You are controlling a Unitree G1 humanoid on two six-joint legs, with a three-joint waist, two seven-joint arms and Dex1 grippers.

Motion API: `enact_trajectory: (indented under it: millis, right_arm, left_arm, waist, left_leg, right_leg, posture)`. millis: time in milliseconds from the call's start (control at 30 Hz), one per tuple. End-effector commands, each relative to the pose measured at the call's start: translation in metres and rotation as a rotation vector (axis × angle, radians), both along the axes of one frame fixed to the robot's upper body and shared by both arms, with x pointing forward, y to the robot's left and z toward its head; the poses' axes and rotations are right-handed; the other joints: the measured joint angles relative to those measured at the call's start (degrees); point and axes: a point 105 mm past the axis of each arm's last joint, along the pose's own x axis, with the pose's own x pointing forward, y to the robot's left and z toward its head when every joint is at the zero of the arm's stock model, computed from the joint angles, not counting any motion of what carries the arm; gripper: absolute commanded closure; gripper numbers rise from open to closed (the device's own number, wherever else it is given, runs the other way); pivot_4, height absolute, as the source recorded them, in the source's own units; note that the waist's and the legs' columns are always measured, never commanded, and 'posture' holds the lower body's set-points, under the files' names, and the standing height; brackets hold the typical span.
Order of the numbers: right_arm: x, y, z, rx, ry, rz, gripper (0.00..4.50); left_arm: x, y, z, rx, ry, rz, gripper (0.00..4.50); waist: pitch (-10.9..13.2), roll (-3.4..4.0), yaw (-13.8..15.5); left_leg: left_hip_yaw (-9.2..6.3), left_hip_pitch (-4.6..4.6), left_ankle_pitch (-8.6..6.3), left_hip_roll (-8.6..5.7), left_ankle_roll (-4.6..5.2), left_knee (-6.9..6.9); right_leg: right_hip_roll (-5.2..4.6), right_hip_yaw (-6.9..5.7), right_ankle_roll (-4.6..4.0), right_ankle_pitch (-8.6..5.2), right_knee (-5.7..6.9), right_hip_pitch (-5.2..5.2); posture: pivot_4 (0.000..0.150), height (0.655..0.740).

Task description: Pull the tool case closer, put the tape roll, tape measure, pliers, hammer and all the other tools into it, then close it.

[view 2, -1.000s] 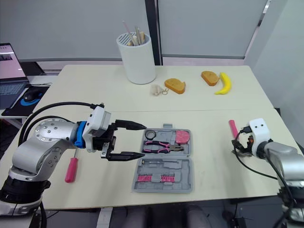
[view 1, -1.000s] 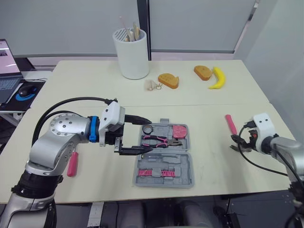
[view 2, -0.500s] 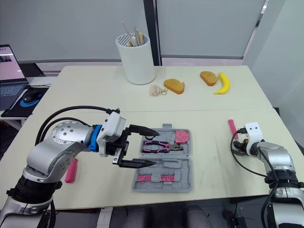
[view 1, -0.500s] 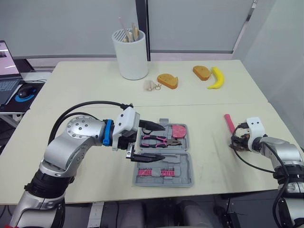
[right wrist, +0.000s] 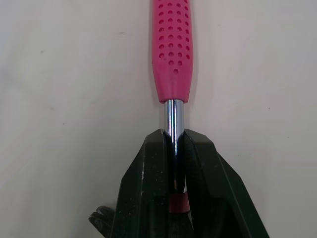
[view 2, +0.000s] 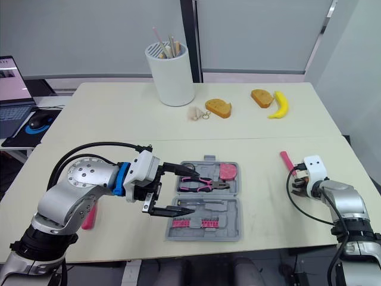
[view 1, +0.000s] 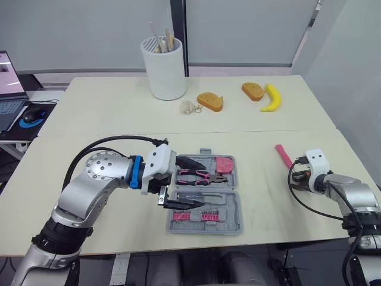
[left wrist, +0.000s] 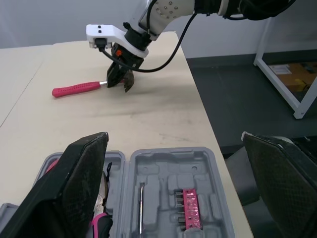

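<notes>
Your grey moulded-plastic tool case lies open and flat on the matte cream table, near the front edge at the table's 6 o'clock. Its ribbed trays hold pink-and-black-handled pliers, a rounded pink tape measure at the case's 1 o'clock corner, a thin chrome rod and a pink strip of small steel bits.

Your left gripper hovers over the case's 9 o'clock side, its two tapered black fingers spread wide apart and empty.

At the case's 3 o'clock, well apart from it, your right gripper is clenched on the polished chrome shaft of a tool with a pink dimpled rubber handle. Both scuffed black fingers press the shaft just below the grip; they partly hide the tool's head. The handle points toward 11 o'clock, low over the table.

A second pink-handled tool lies on the table at the case's 9 o'clock, partly behind the left arm.

At the table's 12 o'clock stands a white cylindrical holder; a yellow banana lies at 1 o'clock.
</notes>
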Motion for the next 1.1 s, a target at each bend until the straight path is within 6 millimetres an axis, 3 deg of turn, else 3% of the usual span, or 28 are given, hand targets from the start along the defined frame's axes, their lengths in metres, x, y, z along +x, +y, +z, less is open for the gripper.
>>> enact_trajectory:
  millis: [33, 233, 400, 533, 1100]
  right_arm:
    - [-0.010, 0.014, 0.006, 0.056, -0.004, 0.003, 4.28]
    - [-0.051, 0.053, 0.012, 0.141, -0.008, -0.006, 4.28]
    - [-0.067, 0.075, 0.015, 0.157, -0.026, -0.037, 4.28]
    - [-0.071, 0.084, 0.011, 0.154, -0.027, -0.054, 4.28]
    - [-0.065, 0.102, 0.005, 0.179, -0.034, -0.072, 4.28]
  left_arm:
    - [0.000, 0.007, 0.002, 0.012, -0.031, 0.011, 0.00]
    - [-0.010, 0.020, -0.008, 0.063, -0.015, 0.030, 0.00]
    - [-0.019, 0.021, -0.014, 0.083, -0.004, 0.008, 0.00]
    - [-0.023, 0.022, -0.019, 0.097, -0.004, -0.002, 0.00]
    - [-0.029, 0.019, -0.019, 0.069, 0.003, -0.009, 0.00]
  waist:
    - [0.00, 0.00, 0.04]
    - [-0.01, 0.02, 0.03]
    - [0.02, 0.07, -0.02]
    - [0.02, 0.06, -0.02]
    - [0.02, 0.06, -0.55]
  left_leg:
    - [0.00, -0.01, 0.00, 0.00, 0.00, -0.01]
    - [-0.01, -0.08, 0.00, 0.10, 0.00, -0.10]
    - [0.07, -0.07, 0.00, 0.09, 0.00, -0.08]
    - [0.24, -0.01, 0.00, 0.07, 0.00, -0.01]
    - [0.81, -0.10, -0.01, 0.10, 0.01, -0.09]
  right_leg:
    - [0.00, 0.01, 0.00, 0.00, 0.00, -0.01]
    - [0.04, 0.05, -0.02, -0.02, 0.01, -0.16]
    - [0.03, 0.14, 0.02, -0.03, 0.03, -0.19]
    - [0.03, 0.34, 0.42, -0.07, 0.02, -0.19]
    - [0.08, 0.88, 0.47, -0.01, 0.03, -0.58]
  posture:
    - [0.150, 0.7303]
    - [0.150, 0.7303]
    - [0.150, 0.7303]
    - [0.150, 0.7303]
    - [0.150, 0.7303]
